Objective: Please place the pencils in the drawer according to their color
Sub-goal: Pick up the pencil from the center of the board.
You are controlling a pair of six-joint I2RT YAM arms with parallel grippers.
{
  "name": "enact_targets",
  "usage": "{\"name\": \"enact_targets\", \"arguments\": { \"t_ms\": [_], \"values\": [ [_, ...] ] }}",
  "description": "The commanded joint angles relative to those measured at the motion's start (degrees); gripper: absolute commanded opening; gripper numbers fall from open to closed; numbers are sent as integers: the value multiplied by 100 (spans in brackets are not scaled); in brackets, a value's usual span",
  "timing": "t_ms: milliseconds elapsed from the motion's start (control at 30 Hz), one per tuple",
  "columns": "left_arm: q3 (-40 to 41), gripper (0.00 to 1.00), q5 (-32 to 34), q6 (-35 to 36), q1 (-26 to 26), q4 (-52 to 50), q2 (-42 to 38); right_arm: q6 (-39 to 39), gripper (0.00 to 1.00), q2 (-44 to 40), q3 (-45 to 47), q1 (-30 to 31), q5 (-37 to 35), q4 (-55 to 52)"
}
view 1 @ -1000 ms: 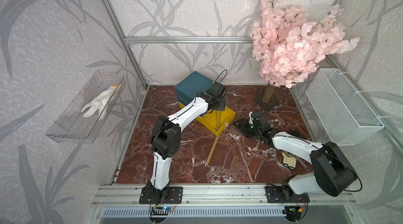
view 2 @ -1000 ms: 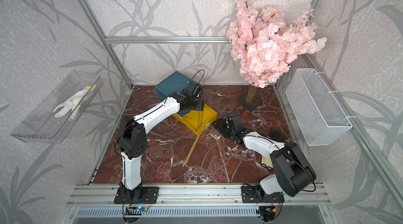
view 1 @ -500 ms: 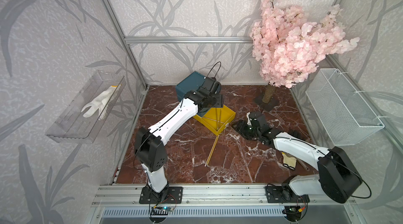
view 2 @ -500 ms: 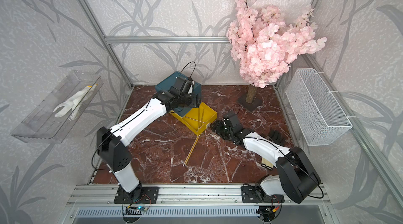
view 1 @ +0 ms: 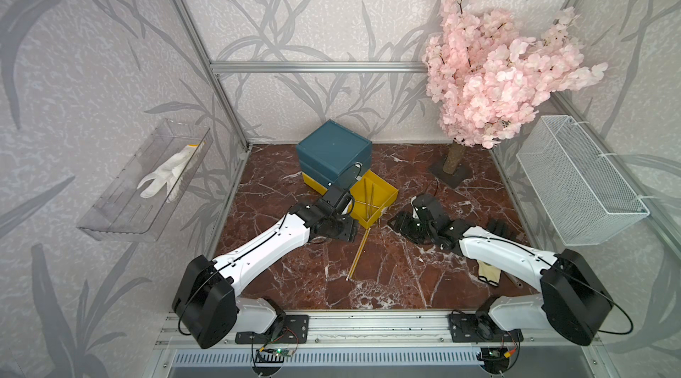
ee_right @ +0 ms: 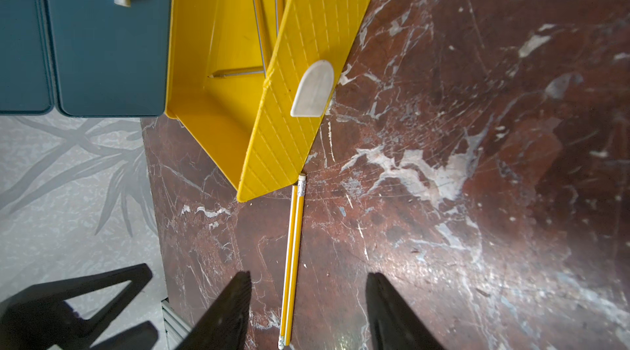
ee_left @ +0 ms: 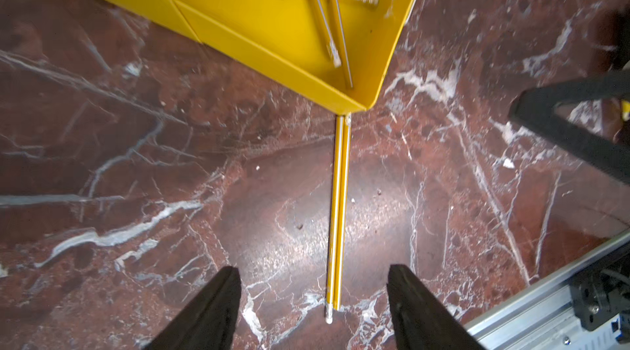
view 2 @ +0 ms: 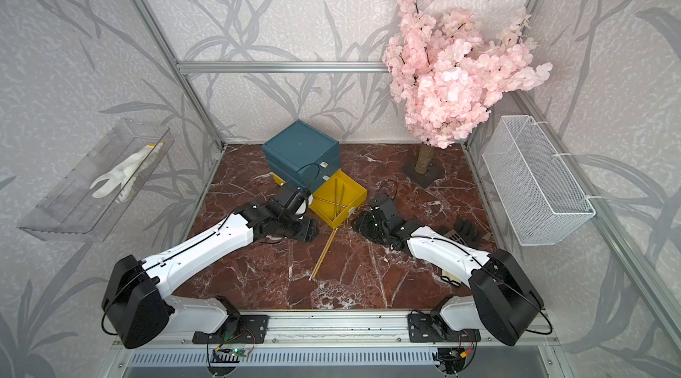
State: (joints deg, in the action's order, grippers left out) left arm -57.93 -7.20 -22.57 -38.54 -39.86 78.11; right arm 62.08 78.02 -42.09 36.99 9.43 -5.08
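On the far left you are seeing a clear tray fixed to the wall, with a white glove lying in it. Moving right, your left fingers are hanging over the red marble surface, standing wide apart and gripping nothing. Behind them the drawer is sitting near the back wall, its two teal tiers pushed in and its yellow tier pulled out, with three yellow pencils lying crossed inside. Two more yellow pencils are lying side by side on the surface, touching each other, one end just at the tier's front corner. In both wrist views this pair is showing between the fingertips. Your right fingers are hanging to the right of that pair, also parted and holding nothing. Further right, a pink blossom tree is standing in the back corner and a white wire basket is hanging on the wall.
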Motion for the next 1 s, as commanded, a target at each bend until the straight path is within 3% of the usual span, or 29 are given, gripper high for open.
{"name": "enact_targets", "arguments": {
  "t_ms": [0, 433, 967],
  "values": [
    [88, 72, -158, 119, -117, 126, 193, 21, 58, 138, -37, 36, -100, -96],
    [-65, 66, 201, 165, -469, 79, 1369, 136, 58, 310, -33, 35, -152, 3],
    [-54, 63, 359, 191, -527, 106, 1841, 92, 58, 319, -107, 18, -160, 7]
  ]
}}
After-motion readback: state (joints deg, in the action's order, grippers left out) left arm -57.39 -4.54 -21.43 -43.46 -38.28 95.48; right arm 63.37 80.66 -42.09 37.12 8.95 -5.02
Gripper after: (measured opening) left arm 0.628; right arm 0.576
